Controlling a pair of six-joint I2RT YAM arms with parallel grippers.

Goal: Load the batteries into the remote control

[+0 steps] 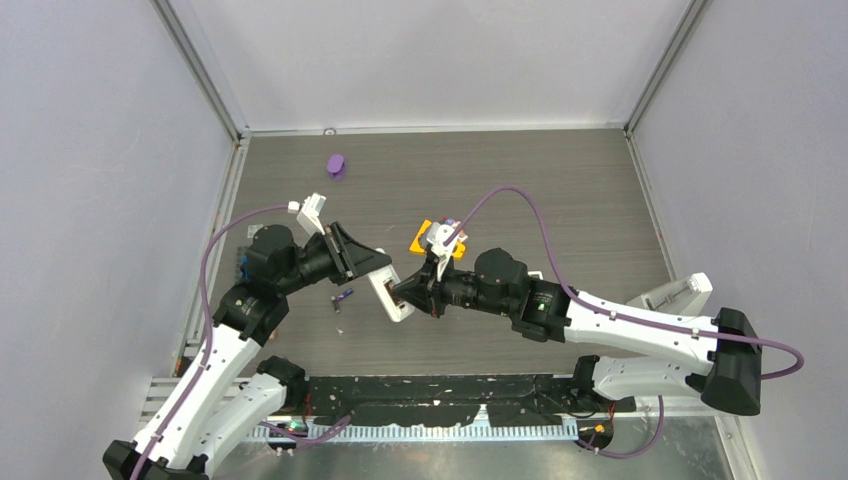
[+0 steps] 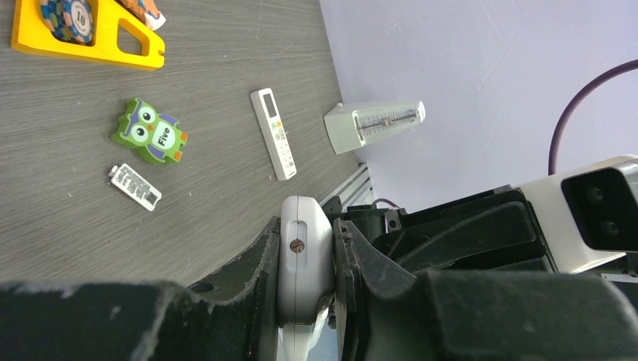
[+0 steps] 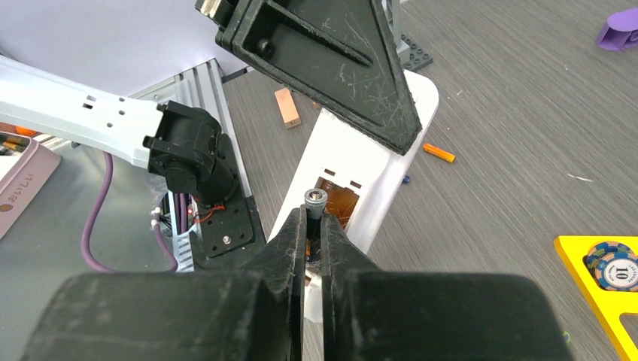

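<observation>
left tool (image 2: 307, 244) clamped the white remote (image 3: 387, 177) across its front and back, with the compartment (image 3: 342, 197) open. right tool (image 3: 314, 218) pinched 1 dark battery (image 3: 314, 197) at that opening. 1 orange battery (image 3: 439, 153) lay on the surface (image 3: 519, 143) nearby. judged: battery light, rigid, smooth, apt to slip or roll; best held mid-barrel, ends free.

Robot lab test cell.
A wood-grain table (image 1: 600, 200) sits boxed in by plain pale wall panels (image 1: 430, 60) on aluminium posts (image 1: 200, 65); the left arm (image 1: 215, 365) and right arm (image 1: 640, 325), 2 bolted-down machines at the frame's bottom, trail purple cables (image 1: 512, 190).
</observation>
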